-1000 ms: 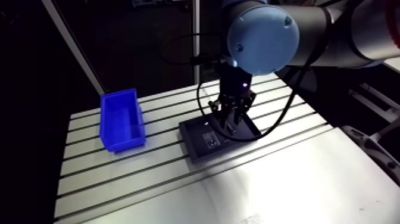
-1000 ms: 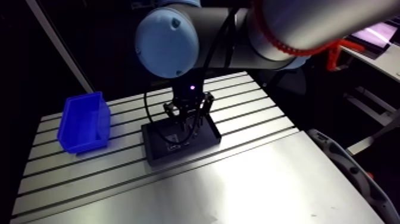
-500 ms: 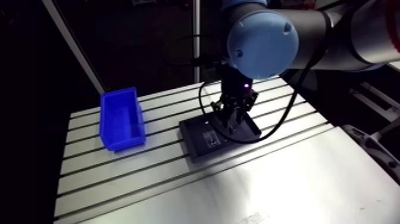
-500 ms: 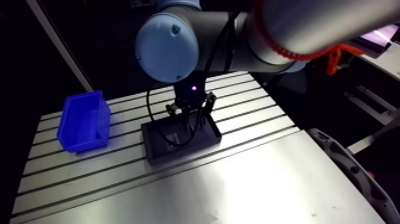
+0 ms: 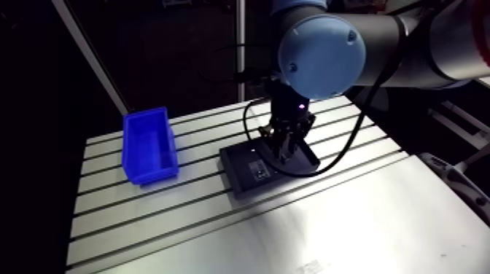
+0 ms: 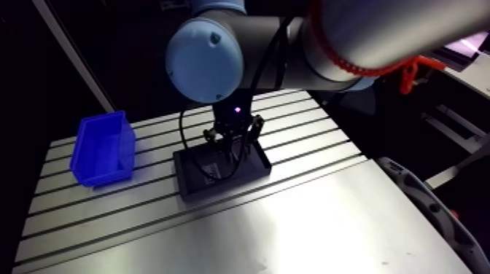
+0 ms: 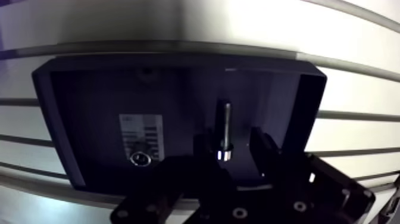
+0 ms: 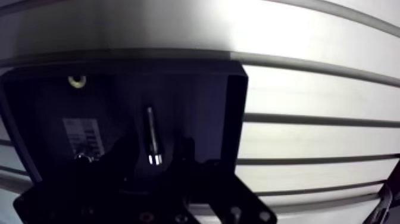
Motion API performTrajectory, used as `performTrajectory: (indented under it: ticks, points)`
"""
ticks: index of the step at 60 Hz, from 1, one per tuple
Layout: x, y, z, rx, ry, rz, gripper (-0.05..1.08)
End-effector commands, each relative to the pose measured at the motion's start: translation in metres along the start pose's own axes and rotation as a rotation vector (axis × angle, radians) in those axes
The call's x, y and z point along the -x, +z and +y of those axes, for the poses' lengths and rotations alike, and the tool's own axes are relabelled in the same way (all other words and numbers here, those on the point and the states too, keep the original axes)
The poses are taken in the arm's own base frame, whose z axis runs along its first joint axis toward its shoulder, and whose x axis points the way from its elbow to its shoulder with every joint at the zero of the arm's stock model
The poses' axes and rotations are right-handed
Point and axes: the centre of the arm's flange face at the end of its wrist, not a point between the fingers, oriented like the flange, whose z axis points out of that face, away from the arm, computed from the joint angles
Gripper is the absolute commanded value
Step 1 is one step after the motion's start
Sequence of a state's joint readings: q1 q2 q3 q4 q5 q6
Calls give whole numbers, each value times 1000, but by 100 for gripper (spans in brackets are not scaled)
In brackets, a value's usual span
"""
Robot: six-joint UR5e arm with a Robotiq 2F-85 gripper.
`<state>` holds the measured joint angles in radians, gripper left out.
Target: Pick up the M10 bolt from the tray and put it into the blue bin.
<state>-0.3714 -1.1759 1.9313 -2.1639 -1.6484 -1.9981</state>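
The blue bin (image 5: pixel 149 146) stands at the left of the slotted aluminium counter (image 5: pixel 343 218), well apart from the black tray (image 7: pixel 303 101). A white label (image 7: pixel 141 134) on the tray floor carries print too small to read. To its right, the M10 bolt (image 7: pixel 225 128) lies in the tray, between the open fingers of the gripper (image 7: pixel 233 143).

I read the tray (image 7: pixel 95 89) as matt black plastic with barely any sheen. In it, the bolt (image 7: pixel 225 128) is bare polished metal, glinting at its head. The label (image 7: pixel 141 134) on the tray's floor looks like pale matt paper. Beside the tray, the bin (image 5: pixel 149 146) is smooth blue plastic. Under the tray, the surface (image 5: pixel 350 218) is brushed aluminium, glaring. The hand (image 7: pixel 233 149) over the tray is matt black.
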Motion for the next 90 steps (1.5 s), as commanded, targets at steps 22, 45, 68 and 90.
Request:
performTrajectory:
  ticks: [22,45,68,90]
  points:
    - [0,0,0,-3,0,0,63]
    - [0,1,0,-6,1,2,69]
    - [-1,4,0,-9,1,-4,71]
    - [-1,4,0,-9,1,-4,74]
